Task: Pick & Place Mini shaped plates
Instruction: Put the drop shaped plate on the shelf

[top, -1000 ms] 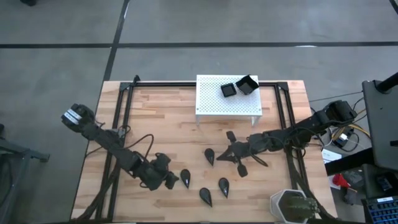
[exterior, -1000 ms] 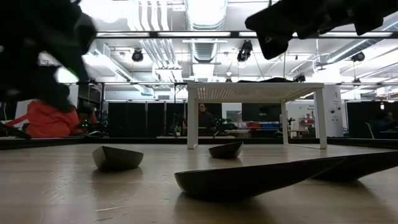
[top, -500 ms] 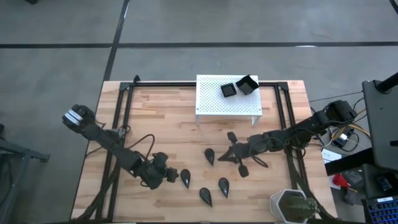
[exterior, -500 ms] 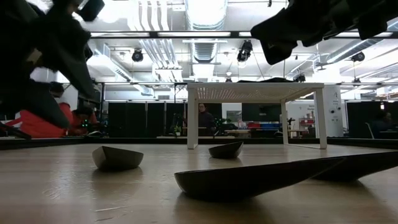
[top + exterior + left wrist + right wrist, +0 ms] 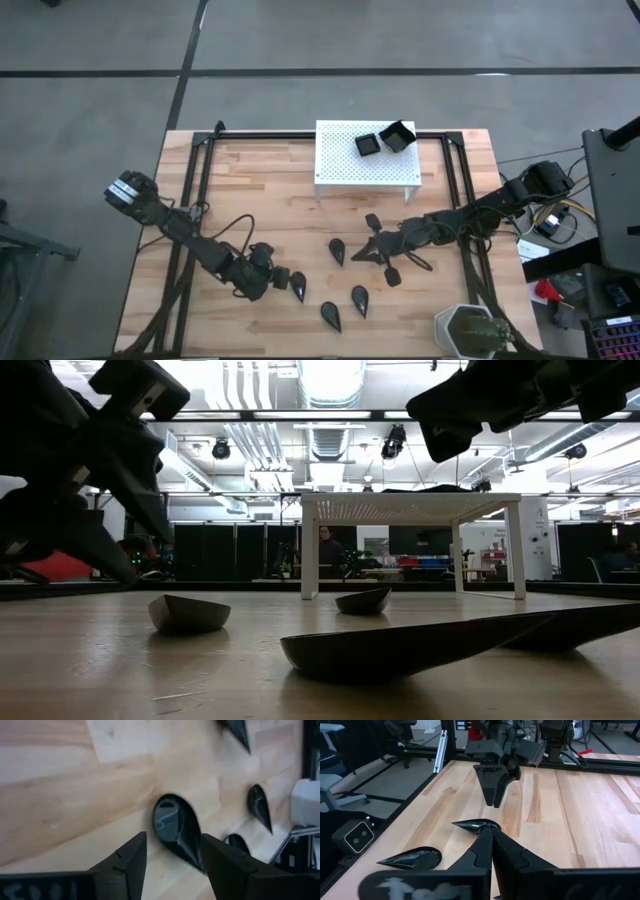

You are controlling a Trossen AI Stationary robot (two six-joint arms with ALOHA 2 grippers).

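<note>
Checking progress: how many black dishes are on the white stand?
2. One square dish lies on the white stand near its far edge; a second square dish sits beside it, toward the right arm.

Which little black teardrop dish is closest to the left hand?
The teardrop dish right at the left hand's open fingers; the other teardrops lie farther right.

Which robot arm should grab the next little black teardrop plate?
Probably the left. Its gripper hangs with open jaws just short of a teardrop plate on the table, while the right gripper is shut, farther along the table.
</note>
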